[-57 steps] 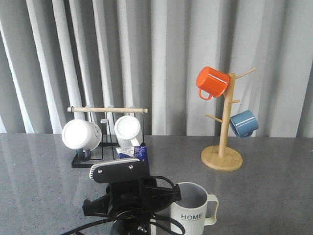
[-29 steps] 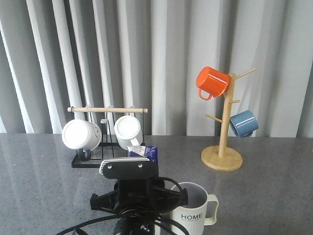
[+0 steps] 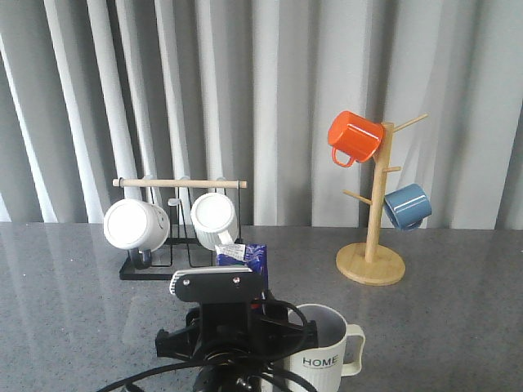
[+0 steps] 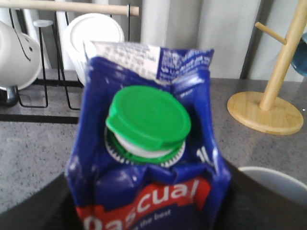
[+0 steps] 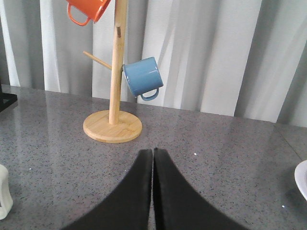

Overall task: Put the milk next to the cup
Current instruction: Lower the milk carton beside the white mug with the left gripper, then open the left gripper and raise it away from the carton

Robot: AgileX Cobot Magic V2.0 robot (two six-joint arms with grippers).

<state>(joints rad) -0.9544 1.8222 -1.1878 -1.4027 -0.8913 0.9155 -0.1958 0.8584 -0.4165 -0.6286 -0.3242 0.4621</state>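
Left pincer [image 3: 219, 287] opens around milk carton [image 3: 243, 259]; carton now further right than a second ago, just beside HOME cup [image 3: 320, 351], already set down. Judgement: lowering done. Right pincer [image 5: 153, 158] closed, empty. Grey speckled desk [image 3: 441, 327]; wire mug rack [image 3: 176, 224] left, wooden mug tree [image 3: 372, 237] right, grey curtain behind.
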